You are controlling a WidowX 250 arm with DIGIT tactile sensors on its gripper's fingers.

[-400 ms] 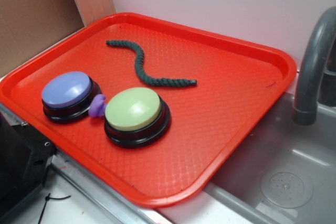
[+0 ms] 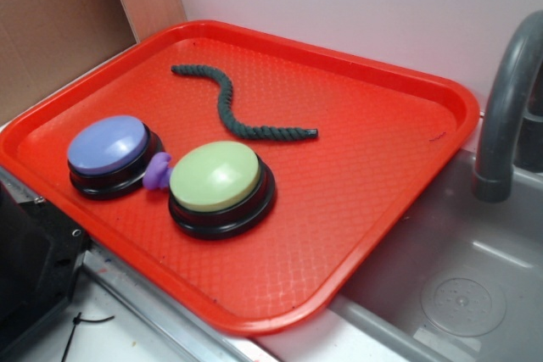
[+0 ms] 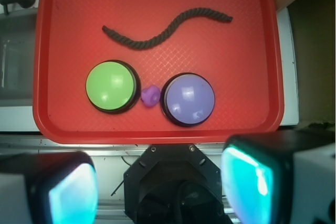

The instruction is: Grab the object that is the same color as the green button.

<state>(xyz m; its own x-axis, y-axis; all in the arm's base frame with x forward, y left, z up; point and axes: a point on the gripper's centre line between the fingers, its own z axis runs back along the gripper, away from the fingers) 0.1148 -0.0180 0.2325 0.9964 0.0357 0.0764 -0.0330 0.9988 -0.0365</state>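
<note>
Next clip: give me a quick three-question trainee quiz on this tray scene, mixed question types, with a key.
1. True or false: the dark green rope touches the green button.
2. Multiple choice: what sits between the green button and the purple button? A) a purple blob B) a rope end C) nothing
3. Short answer: in the wrist view, is the tool over the red tray or off its edge, and is it open or shut?

Key:
1. False; the rope lies apart, farther up the tray.
2. A, the small purple blob.
3. Off the near edge, open, with nothing between its fingers.
</note>
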